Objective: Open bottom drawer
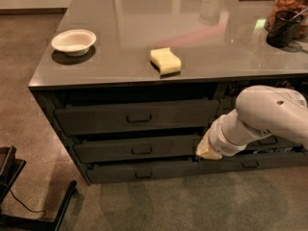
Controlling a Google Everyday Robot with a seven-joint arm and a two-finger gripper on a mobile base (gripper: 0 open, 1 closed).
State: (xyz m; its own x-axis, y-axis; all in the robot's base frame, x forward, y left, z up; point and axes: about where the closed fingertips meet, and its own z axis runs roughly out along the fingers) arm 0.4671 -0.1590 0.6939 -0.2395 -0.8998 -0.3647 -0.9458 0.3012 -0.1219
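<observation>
The bottom drawer (pixel 168 169) is the low, thin dark grey-brown front at the foot of the left stack, with a small loop handle (pixel 143 175) at its middle. It looks pushed in, about level with the drawers above it. My white arm (pixel 260 119) comes in from the right. My gripper (pixel 206 150), a pale yellowish tip, hangs in front of the seam between the two drawer stacks. It is level with the right end of the middle drawer (pixel 139 149), just above the bottom drawer's right end and well to the right of the handle.
On the glossy grey counter (pixel 144 13) sit a white bowl (pixel 73 41), a yellow sponge (pixel 166 60), a dark cup (pixel 283 28) and a jar at far right. The right stack has a like thin drawer (pixel 250 164). A black stand (pixel 29 201) is on the floor at lower left.
</observation>
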